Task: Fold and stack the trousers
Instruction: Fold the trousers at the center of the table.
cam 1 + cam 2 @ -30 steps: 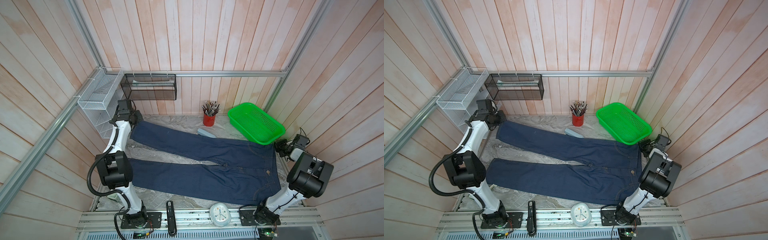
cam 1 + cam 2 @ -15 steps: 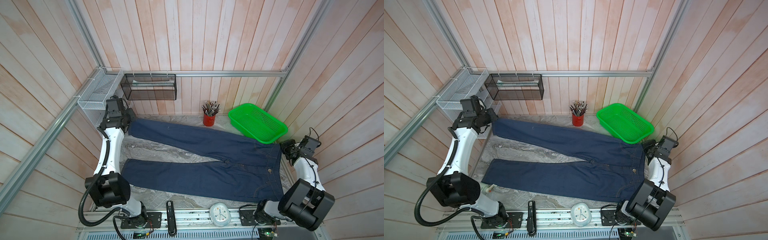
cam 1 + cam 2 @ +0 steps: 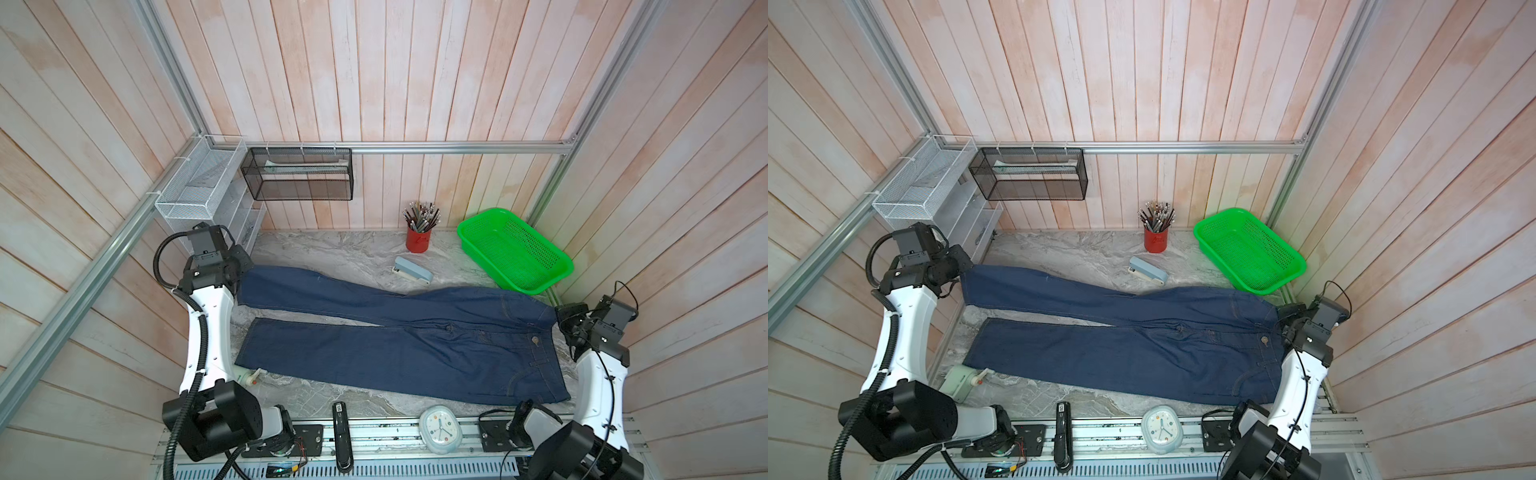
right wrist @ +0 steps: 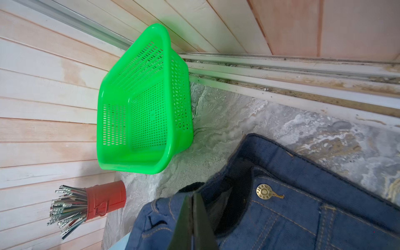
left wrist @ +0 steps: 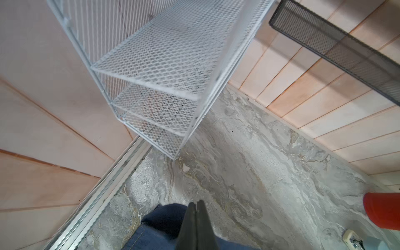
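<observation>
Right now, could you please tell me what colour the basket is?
The basket is bright green, clearest in the right wrist view.

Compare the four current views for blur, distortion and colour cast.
In both top views, even light, wall planks fanning outward; left wrist view, white mesh shelf smeared, left end effector soft; right wrist view, green basket tinting the rail beside it, trousers crisp.

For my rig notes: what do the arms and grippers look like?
The left arm and right arm have white shells and black joint housings. A thick ribbed black hose follows the left arm; thin black wires loop at the right wrist. The left gripper and right gripper have dark fingers.
</observation>
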